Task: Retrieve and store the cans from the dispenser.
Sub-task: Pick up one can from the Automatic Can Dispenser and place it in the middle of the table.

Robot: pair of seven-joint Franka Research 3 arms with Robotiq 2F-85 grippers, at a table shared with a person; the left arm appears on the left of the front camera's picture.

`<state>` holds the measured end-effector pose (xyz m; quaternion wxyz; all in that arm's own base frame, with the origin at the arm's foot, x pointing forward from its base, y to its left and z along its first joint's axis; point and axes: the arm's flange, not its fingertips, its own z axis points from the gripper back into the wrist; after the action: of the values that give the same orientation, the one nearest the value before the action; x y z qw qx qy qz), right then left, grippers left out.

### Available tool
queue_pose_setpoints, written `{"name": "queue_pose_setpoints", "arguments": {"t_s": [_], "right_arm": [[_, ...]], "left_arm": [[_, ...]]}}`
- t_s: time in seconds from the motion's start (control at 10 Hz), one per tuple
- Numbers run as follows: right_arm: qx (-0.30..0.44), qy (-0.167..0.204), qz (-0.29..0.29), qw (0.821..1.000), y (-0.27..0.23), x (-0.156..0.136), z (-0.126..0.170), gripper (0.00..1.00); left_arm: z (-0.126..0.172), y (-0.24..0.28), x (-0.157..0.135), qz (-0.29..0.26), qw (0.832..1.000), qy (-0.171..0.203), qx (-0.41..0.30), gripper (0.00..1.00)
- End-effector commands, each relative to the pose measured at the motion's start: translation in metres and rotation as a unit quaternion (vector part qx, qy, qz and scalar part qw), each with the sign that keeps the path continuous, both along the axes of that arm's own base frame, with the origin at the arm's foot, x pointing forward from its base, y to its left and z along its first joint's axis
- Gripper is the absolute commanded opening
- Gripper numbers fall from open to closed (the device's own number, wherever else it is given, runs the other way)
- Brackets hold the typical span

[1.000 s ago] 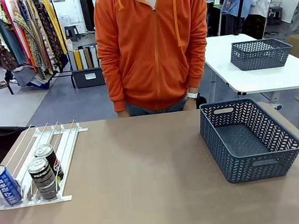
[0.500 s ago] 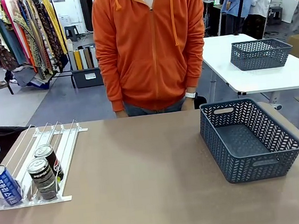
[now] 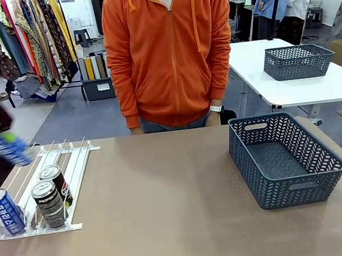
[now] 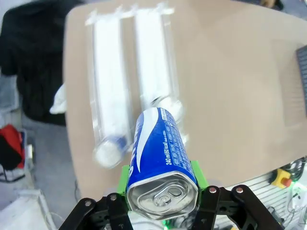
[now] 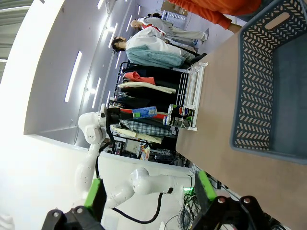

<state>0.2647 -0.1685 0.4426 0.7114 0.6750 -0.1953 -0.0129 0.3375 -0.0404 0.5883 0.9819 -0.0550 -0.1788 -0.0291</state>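
Note:
My left gripper [image 3: 1, 141] hangs blurred at the far left, above the dispenser [image 3: 70, 160], shut on a blue can [image 3: 11, 152]. The left wrist view shows that blue can [image 4: 160, 143] clamped between the green pads [image 4: 125, 173], silver top toward the camera. In the dispenser's low end stand one blue can [image 3: 3, 211] and two black cans [image 3: 49, 204] [image 3: 58, 182]. My right gripper [image 5: 149, 191] is open with nothing between its fingers, beside the dark grey basket [image 5: 261, 91], looking along the table toward the dispenser [image 5: 189, 93].
The dark grey mesh basket [image 3: 270, 200] stands empty at the table's right. A person in an orange hoodie [image 3: 169, 49] stands at the far edge, hands down. Bare brown tabletop [image 3: 161, 208] stretches between the dispenser and the basket. Another basket [image 3: 297, 61] sits on a white table behind.
The blue can, first a sliver at the left edge, has moved up and rightward into view with my left gripper. The cans in the dispenser have not moved.

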Motion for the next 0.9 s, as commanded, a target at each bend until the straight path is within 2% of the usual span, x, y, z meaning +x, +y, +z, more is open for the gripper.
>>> {"name": "queue_pose_setpoints", "arguments": {"t_s": [0.0, 0.1, 0.3, 0.4, 0.5, 0.8], "right_arm": [[0.006, -0.004, -0.002, 1.000, -0.001, 0.001, 0.006, 1.00], [0.006, -0.004, -0.002, 1.000, -0.001, 0.001, 0.006, 1.00], [0.006, -0.004, -0.002, 1.000, -0.001, 0.001, 0.006, 1.00], [0.006, -0.004, -0.002, 1.000, -0.001, 0.001, 0.006, 1.00], [0.006, -0.004, -0.002, 1.000, -0.001, 0.001, 0.006, 1.00], [0.006, -0.004, -0.002, 1.000, -0.001, 0.001, 0.006, 1.00]], "left_arm": [[0.000, -0.076, 0.055, -0.069, 0.998, -0.011, 0.000, 0.00], [-0.016, -0.120, 0.076, -0.095, 0.995, -0.004, -0.002, 0.00], [-0.063, -0.203, 0.102, -0.156, 0.987, 0.033, -0.017, 0.00], [-0.092, -0.243, 0.106, -0.184, 0.981, 0.057, -0.010, 0.00], [-0.117, -0.276, 0.107, -0.198, 0.978, 0.062, 0.003, 0.00], [-0.174, -0.344, 0.101, -0.247, 0.963, 0.095, 0.043, 0.00]]}}
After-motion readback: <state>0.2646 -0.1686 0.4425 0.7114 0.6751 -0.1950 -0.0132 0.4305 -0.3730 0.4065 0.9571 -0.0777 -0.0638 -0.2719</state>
